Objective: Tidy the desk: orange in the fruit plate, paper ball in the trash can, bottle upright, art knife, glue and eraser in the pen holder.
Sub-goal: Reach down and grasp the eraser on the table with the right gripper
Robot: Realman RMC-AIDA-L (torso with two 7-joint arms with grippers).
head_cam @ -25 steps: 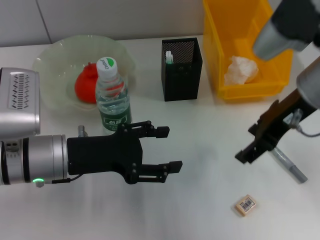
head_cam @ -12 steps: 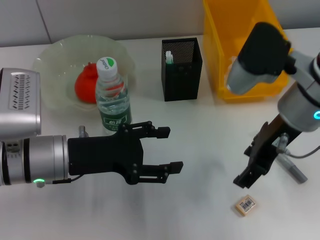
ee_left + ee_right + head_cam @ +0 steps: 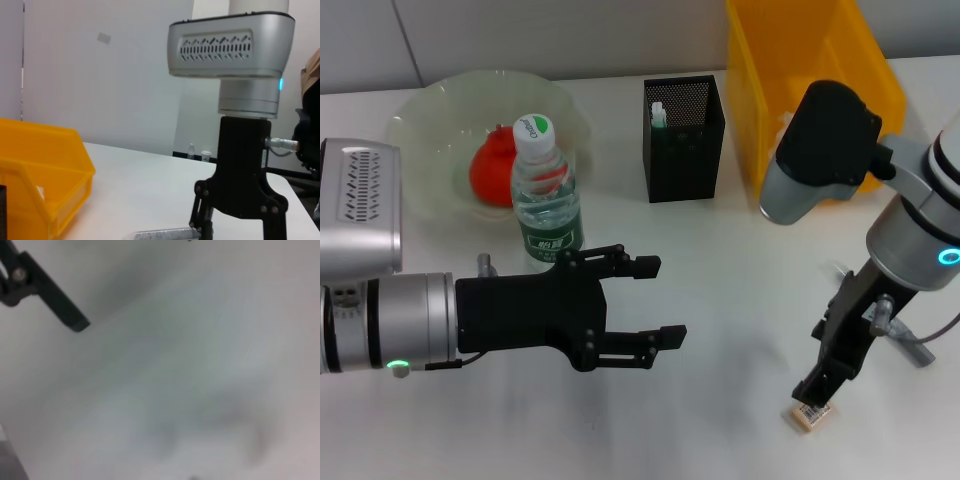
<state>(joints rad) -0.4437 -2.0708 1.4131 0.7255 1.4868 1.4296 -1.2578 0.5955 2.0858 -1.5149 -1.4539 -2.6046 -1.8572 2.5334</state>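
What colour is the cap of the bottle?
White with green print, best seen in the head view: bottle.

On the white desk, the right gripper points down with its tip at the eraser at five o'clock, its jaws too foreshortened to read, and a grey pen-like tool lies just beside it at four o'clock. The left gripper hovers at seven o'clock, jaws spread and empty, just below the upright bottle. The orange sits in the fruit plate at ten o'clock, the pen holder stands at twelve, and the trash can is at one o'clock.
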